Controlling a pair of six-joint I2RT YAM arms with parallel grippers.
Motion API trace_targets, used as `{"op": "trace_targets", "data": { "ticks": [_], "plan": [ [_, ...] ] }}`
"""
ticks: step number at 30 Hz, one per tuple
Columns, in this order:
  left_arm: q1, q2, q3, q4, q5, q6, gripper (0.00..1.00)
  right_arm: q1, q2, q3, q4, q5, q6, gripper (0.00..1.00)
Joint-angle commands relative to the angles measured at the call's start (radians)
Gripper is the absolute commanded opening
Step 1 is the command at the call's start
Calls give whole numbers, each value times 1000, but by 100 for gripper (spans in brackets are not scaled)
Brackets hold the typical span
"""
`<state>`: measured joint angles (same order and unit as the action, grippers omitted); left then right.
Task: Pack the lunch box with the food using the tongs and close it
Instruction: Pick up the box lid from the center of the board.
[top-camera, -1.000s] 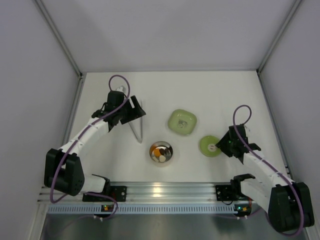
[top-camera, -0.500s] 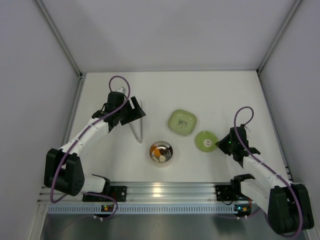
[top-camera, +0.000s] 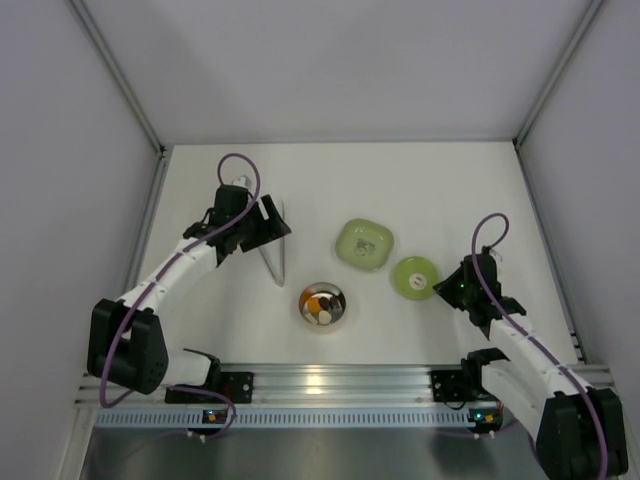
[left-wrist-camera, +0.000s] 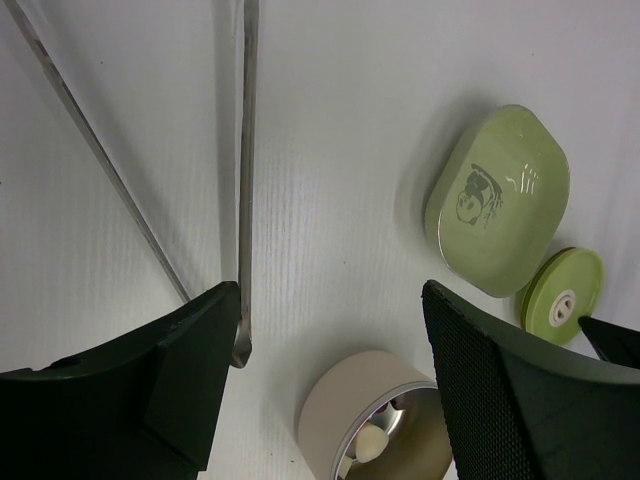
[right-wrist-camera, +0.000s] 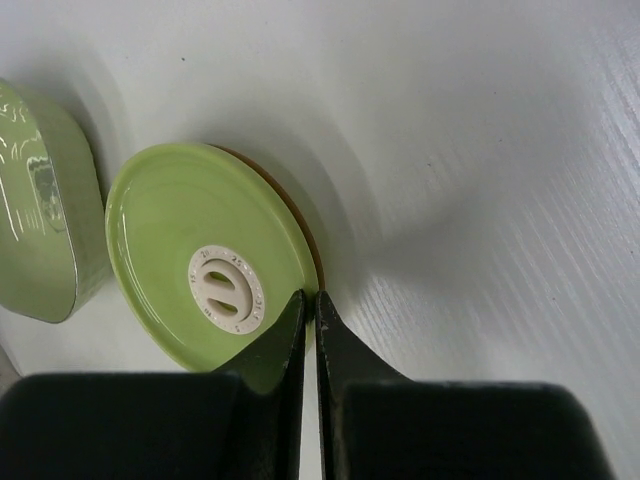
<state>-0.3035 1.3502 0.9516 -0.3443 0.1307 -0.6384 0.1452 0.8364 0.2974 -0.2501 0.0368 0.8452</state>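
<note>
The steel lunch box (top-camera: 322, 305) stands near the front middle with the food (top-camera: 320, 304) inside; the left wrist view shows its wall (left-wrist-camera: 350, 405) and a whitish piece (left-wrist-camera: 370, 442). The silver tongs (top-camera: 276, 256) lie on the table left of it, both arms apart (left-wrist-camera: 245, 150). My left gripper (top-camera: 268, 226) hovers open over them (left-wrist-camera: 332, 295), holding nothing. The green lid (top-camera: 414, 277) with a white centre spot (right-wrist-camera: 226, 289) is tilted up off the table. My right gripper (top-camera: 441, 286) is shut on its rim (right-wrist-camera: 309, 298).
A pale green rounded-square dish (top-camera: 364, 243) sits just up-left of the lid, close to it (right-wrist-camera: 40, 250) and also in the left wrist view (left-wrist-camera: 497, 200). White walls enclose the table on three sides; an aluminium rail (top-camera: 330, 380) runs along the front.
The right gripper's jaws closed on the lid's rim and carried the lid a little up and left, toward the dish. The left arm stayed put.
</note>
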Motion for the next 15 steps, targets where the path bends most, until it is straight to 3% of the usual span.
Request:
{"op": "trace_targets", "data": {
  "ticks": [1,9,15],
  "plan": [
    [-2,-42,-5,24,-3,-3,78,-22,-31,80,-46,-20,-57,0],
    [-3,-49,-1,14,-5,-1,78,-21,-30,227,-107,-158,-147,0],
    [-11,-51,1,14,1,-1,78,75,33,373,-163,-178,-158,0]
  ]
}}
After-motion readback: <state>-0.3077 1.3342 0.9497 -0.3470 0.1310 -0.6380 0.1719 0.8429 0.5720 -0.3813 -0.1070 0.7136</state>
